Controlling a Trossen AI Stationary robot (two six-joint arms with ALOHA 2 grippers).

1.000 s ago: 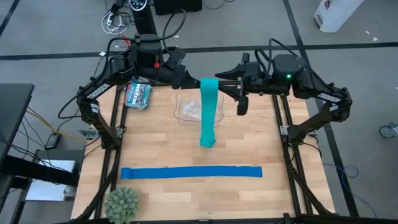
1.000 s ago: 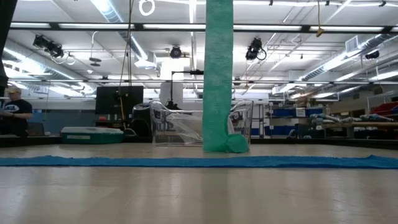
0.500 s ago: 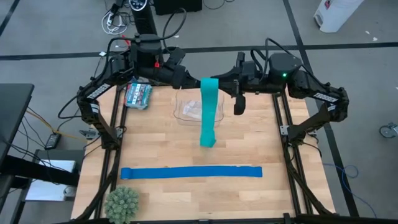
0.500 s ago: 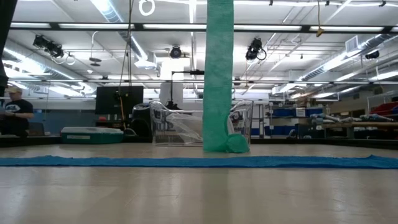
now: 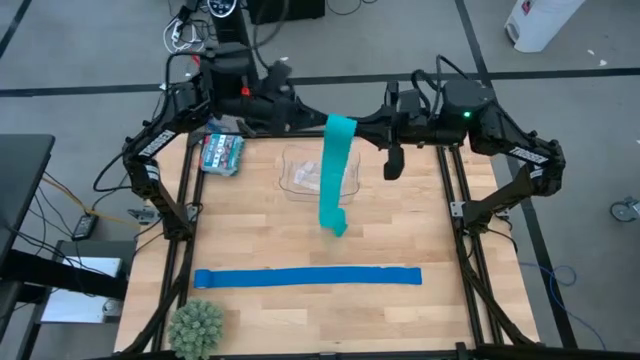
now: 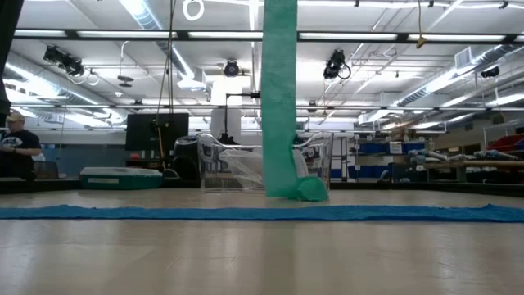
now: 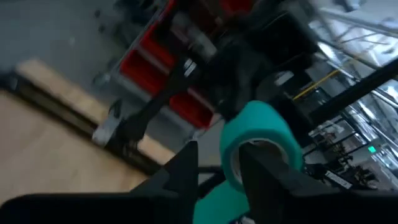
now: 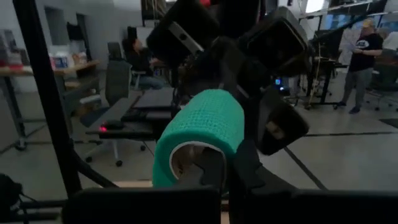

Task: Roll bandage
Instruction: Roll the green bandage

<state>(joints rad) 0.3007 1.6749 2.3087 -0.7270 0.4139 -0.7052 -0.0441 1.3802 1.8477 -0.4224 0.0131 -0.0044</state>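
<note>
The teal bandage hangs as a long strip from a small roll held high over the table's far middle. Its lower end rests curled on the table. My right gripper comes at the roll from the table's right and is shut on it. My left gripper is on the roll's left side with its fingers apart. In the left wrist view one finger stands at the roll's hollow. I cannot tell whether it touches. My right gripper holds the bandage's roll at its open end, and the fingers come level from the table's right. The fingers themselves cover the place of contact, so the exact hold stays unseen. The roll is lifted clear, and the strip hangs below it down to the table.
A royal-blue strip lies flat across the table's near half. A clear plastic container stands behind the hanging strip. A teal packet lies at the far left, and a green spiky ball sits at the near left corner.
My left arm has drawn back and up toward the far edge. The roll has shifted a little toward the table's right with my right gripper. The hanging strip now slants, while its lower end has stayed on the table.
</note>
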